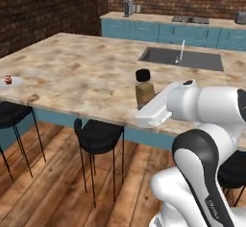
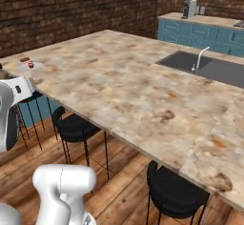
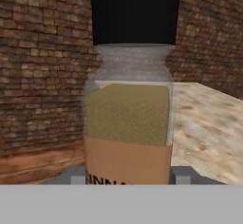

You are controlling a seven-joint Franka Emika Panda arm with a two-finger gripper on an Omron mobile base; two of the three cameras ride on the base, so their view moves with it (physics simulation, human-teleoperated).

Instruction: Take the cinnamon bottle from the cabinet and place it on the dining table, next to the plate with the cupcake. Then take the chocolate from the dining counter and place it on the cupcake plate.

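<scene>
Pincer [image 3: 128,178] clamps cinnamon bottle [image 3: 129,90] upright. Plate with the cupcake [image 1: 10,82] sits far left on surface [image 1: 81,72]; risk: the bottle slips or tips in transit.

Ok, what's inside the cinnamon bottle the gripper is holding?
The cinnamon bottle holds tan-brown powder, seen through the clear glass below the neck. A lighter label band covers the lower part, so the contents there are hidden. The black cap hides the top opening.
</scene>
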